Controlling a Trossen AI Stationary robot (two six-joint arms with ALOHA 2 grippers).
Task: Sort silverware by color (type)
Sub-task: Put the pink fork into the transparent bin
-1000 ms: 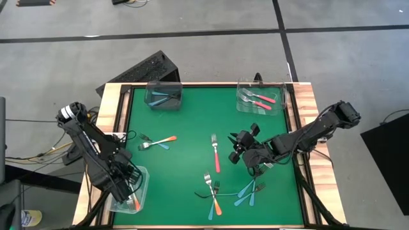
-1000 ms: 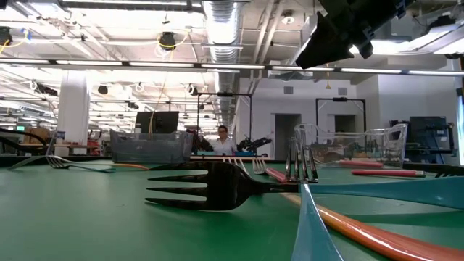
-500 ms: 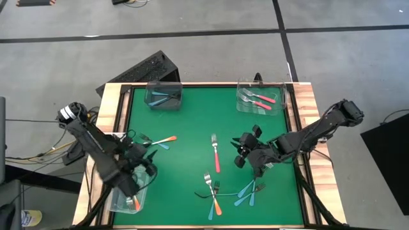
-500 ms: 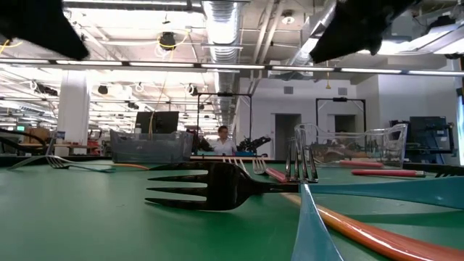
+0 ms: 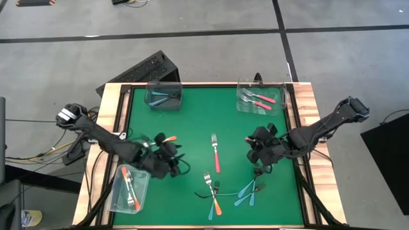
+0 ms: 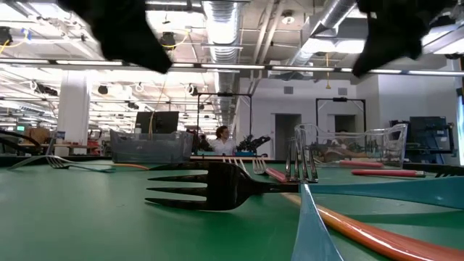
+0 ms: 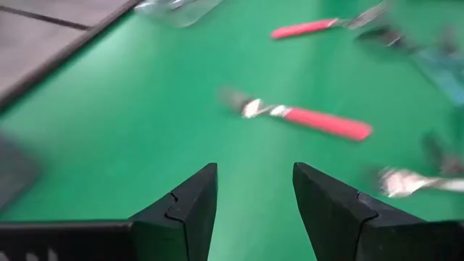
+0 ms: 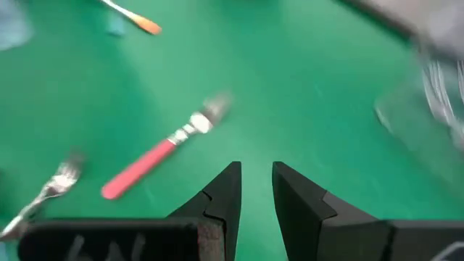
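Two dark arms hang over the green worktop [image 5: 192,121] midway through a sort of coloured-handled forks, both grippers empty. The left gripper [image 5: 171,160] hovers just left of centre, fingers [image 7: 185,210] apart with bare green between them, facing a lone pink-red fork [image 5: 216,153] that lies at the middle of the worktop. The right gripper [image 5: 259,148] hangs just right of that same fork, its fingers [image 8: 221,199] parted only by a narrow gap and holding nothing.

Part of the sort already appears done: blue-teal forks [image 5: 165,96] lie in the clear container [image 5: 163,94] at the far left, pink-red forks [image 5: 259,98] in the clear tray [image 5: 261,97] at the far right, and two orange-handled forks [image 5: 128,182] in the clear bin [image 5: 130,188] at the near left edge. Still loose are an orange fork crossed with a blue-teal one [image 5: 156,142] behind the left gripper, a near-centre cluster with an orange fork [image 5: 215,199], and a pair of blue-teal forks [image 5: 248,190] near the right gripper.

The step in hand looks like choosing and approaching the next fork, with both grippers near the central pink-red one. The next move probably calls for one gripper to line its fingers across that slim handle, descend until they straddle it against the flat worktop, close, then carry it to the far-right tray, with the other arm kept clear of the path.
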